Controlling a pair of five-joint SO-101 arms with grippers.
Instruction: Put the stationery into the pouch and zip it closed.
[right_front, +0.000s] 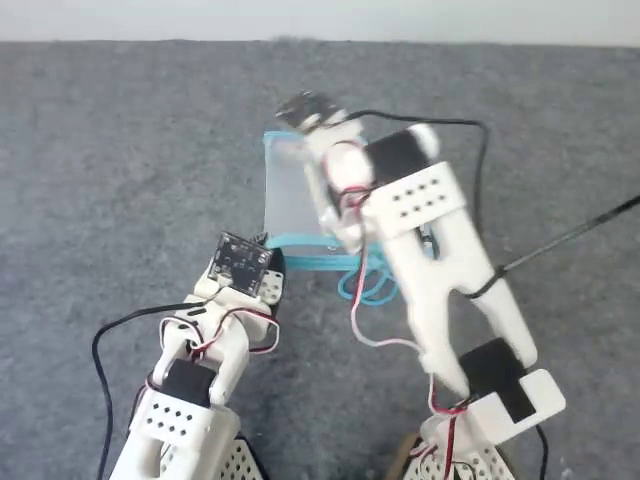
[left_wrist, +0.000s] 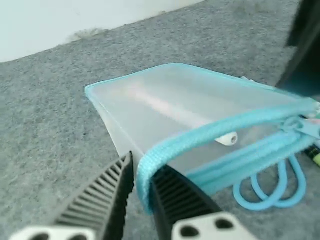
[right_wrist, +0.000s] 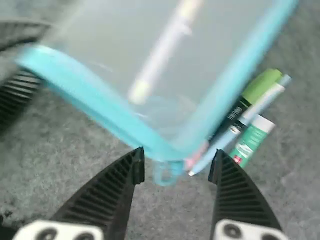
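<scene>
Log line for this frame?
left end effector: shut on pouch zipper edge; right end effector: open, above pouch corner; white pen: inside; green marker: outside; pouch unzipped

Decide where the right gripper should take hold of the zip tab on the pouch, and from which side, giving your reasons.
Grip the zip tab with one finger on each side, coming straight at the pouch corner from outside. It hangs free where the two blue edges meet, and the open right gripper is above it. The left gripper pinches the zip edge's other end, likely bracing the pull.
</scene>
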